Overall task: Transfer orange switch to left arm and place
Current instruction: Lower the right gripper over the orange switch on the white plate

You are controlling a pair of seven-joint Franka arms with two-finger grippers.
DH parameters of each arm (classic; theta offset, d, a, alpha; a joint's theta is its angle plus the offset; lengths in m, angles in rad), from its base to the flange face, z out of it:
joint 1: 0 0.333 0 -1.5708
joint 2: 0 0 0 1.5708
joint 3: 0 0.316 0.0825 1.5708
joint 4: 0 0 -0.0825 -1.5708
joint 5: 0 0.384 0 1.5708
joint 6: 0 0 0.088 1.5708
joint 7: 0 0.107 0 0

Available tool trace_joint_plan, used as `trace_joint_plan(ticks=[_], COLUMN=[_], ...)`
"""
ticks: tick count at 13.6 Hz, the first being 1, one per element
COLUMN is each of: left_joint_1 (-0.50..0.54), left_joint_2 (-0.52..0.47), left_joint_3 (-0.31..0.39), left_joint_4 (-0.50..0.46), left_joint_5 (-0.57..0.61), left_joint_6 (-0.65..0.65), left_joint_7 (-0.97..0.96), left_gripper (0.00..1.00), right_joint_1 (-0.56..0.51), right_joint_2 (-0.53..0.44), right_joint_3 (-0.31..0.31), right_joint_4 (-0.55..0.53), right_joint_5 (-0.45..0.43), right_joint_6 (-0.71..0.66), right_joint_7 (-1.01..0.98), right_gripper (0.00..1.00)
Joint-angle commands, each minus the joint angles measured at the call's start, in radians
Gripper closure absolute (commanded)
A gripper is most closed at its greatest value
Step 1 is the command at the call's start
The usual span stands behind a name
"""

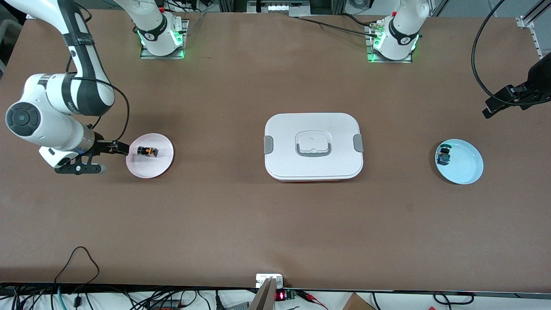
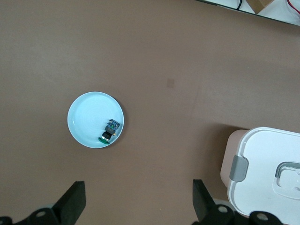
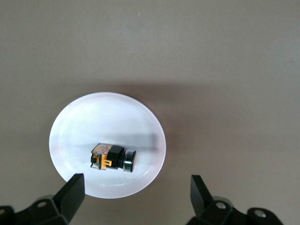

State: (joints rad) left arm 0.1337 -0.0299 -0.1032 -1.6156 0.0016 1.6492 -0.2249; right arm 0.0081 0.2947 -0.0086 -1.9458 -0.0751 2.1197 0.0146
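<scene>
From the high front camera, the orange switch (image 1: pixel 147 151) is lying on its side in a pink plate (image 1: pixel 161 165) at the right arm's end of the worktop (image 1: pixel 241 224). The right claw (image 1: pixel 122 148) is hanging at the plate's rim with its fingers wide and holding nothing. The box (image 1: pixel 313 146) is sitting in the middle, right between the two plates — any low, straight carry is risking a bump on its lid. There is plenty of bare worktop nearer the camera and nearer the bases to go around it.

In the left wrist view, the left claw (image 2: pixel 136 202) is waiting, wide and empty, above a blue plate (image 2: pixel 86 119) with a green-topped part (image 2: pixel 110 131) — the wrong one, easy to mix up. The box's corner is showing close by.

In the right wrist view, the switch is looking small and boxy with a round end — I think it could roll or slip if pinched off-centre. The plate's raised rim could also be catching a finger (image 3: pixel 70 196).
</scene>
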Motion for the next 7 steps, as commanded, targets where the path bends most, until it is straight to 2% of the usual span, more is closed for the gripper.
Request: trace_joint_plan(ticks=[1, 7], left_joint_1=[0.007, 0.006], left_joint_2=[-0.002, -0.039], left_joint_3=[-0.01, -0.01], left_joint_4=[0.02, 0.023], left_joint_5=[0.02, 0.031], left_joint_6=[-0.009, -0.038], left_joint_7=[0.01, 0.005], left_gripper=[0.0, 0.0], right_joint_1=[0.006, 0.069], right_joint_2=[0.01, 0.041], right_joint_3=[0.004, 0.002], right_joint_4=[-0.024, -0.057], right_joint_5=[0.0, 0.017], right_joint_6=[0.023, 0.086], right_joint_7=[0.011, 0.015], right_gripper=[0.0, 0.0])
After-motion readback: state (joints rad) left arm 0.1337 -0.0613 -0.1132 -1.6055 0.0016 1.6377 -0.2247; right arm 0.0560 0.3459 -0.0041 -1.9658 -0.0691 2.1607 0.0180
